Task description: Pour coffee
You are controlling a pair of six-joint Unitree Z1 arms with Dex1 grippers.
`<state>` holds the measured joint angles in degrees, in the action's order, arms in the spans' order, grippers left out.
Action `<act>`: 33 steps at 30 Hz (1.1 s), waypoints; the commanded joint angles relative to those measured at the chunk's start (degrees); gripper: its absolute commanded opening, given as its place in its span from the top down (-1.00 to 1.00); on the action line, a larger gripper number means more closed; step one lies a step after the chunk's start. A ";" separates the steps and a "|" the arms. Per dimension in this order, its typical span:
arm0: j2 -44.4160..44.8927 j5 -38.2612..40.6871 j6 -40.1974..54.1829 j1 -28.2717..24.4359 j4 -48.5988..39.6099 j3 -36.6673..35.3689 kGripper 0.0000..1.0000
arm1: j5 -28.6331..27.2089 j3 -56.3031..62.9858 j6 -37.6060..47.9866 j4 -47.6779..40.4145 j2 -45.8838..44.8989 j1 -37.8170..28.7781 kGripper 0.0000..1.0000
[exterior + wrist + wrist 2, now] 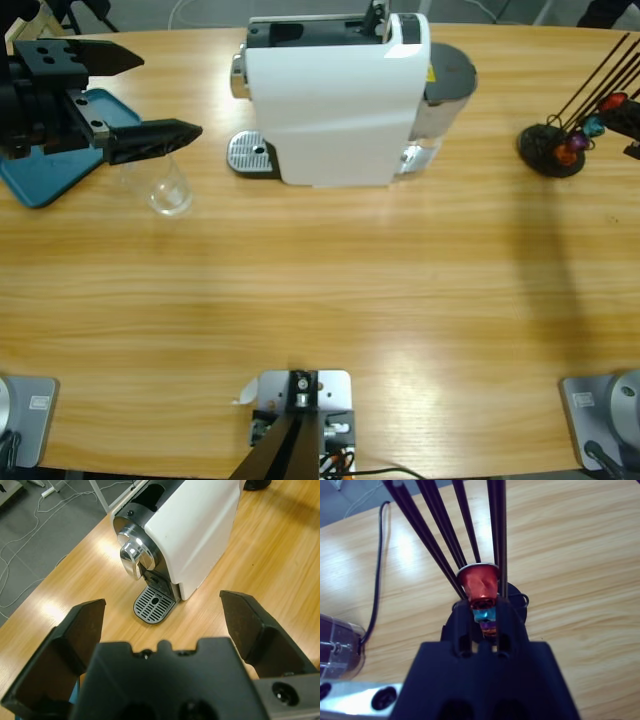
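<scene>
Clear tumbler point(167, 187) (contents indiscernible) beneath open left tool point(125, 97).

The table point(330, 300) is pale wood with a fine straight grain and a smooth, slightly shiny finish that throws back soft patches of light. The coffee machine point(335, 100) at upper centre has a smooth white plastic shell, black plastic on top, a polished chrome spout point(134, 552) and a perforated metal drip tray point(154, 605). The glass point(160, 185) at left is clear and glossy. The left gripper point(162, 620) looks like matt black plastic. The red capsule point(479, 584) is shiny crinkled foil, held by the right gripper's fingers.
</scene>
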<state>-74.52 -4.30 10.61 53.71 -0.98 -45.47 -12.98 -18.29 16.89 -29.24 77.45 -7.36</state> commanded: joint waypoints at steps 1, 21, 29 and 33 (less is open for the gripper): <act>1.31 -0.80 -0.19 0.54 -0.16 3.00 -1.00 | 1.31 1.42 -0.71 -1.01 -0.53 0.86 0.81; 1.39 -0.62 -0.68 1.00 0.19 4.11 -1.00 | -0.68 -7.92 -0.63 12.29 -10.85 0.42 0.82; 1.57 -0.71 -0.68 1.10 0.36 4.43 -1.00 | -0.56 -10.48 -1.19 15.51 -14.56 -0.74 0.82; 1.74 -0.80 -0.68 1.10 0.36 4.58 -1.00 | -1.35 -13.73 -3.65 22.72 -19.39 -7.14 0.82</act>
<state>-74.51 -4.30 10.25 54.26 -0.93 -43.26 -12.87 -28.76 16.33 -14.53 64.73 -7.84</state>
